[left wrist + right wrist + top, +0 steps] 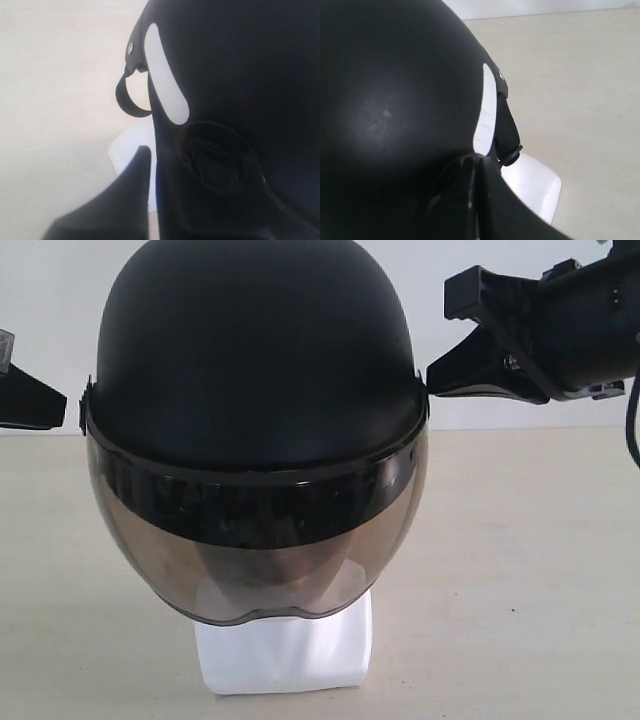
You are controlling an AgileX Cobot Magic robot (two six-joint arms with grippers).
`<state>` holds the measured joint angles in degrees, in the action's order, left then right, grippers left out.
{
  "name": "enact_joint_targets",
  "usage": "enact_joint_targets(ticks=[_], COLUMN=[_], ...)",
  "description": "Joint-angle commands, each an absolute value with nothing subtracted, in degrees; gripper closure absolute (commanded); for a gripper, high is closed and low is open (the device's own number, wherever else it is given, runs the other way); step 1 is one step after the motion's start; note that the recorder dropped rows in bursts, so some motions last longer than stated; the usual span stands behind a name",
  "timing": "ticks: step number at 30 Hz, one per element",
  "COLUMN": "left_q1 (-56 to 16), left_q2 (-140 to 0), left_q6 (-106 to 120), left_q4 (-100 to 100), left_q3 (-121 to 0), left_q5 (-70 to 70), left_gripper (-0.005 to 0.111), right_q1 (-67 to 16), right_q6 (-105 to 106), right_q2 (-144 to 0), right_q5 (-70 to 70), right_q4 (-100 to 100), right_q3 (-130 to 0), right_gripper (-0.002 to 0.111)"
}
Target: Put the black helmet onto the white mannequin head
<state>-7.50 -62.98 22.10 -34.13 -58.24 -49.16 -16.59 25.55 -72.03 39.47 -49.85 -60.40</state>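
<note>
As the black helmet sits squarely over the white mannequin head, with only the head's squarish base showing below the smoky visor, the task looks all but complete. The pair stands on the pale worktop, well forward of its far edge. A faint face shape shows through the visor. What seems left is for the arms to draw clear, and perhaps a check that the helmet is fully seated. The left gripper, just beside the helmet toward the worktop's left edge, has its jaws closed, with nothing seen in their hold. Toward the right edge, the right gripper reaches in level with the helmet's rim, its jaws closed and empty. Its tip is close to the shell or touching it; the views do not settle which. A white wall rises behind the far edge.
</note>
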Motion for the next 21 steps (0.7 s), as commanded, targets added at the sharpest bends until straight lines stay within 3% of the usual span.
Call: enact_joint_targets(ticks=[1, 21], left_q1=[-8.0, -8.0], left_q2=[-62.6, -62.8], left_q6=[21.4, 22.6], left_q4=[-34.1, -38.9], left_q3=[-58.0, -58.0], left_q5=[-49.2, -47.7], left_gripper=[0.102, 0.102], right_q1=[-16.6, -16.6], right_q6=[26.3, 27.1], right_q2=[-72.0, -71.8], right_q5=[43.3, 46.7], right_q4=[-51.5, -54.1], right_q3=[-60.8, -60.8], right_gripper=[0.108, 0.108])
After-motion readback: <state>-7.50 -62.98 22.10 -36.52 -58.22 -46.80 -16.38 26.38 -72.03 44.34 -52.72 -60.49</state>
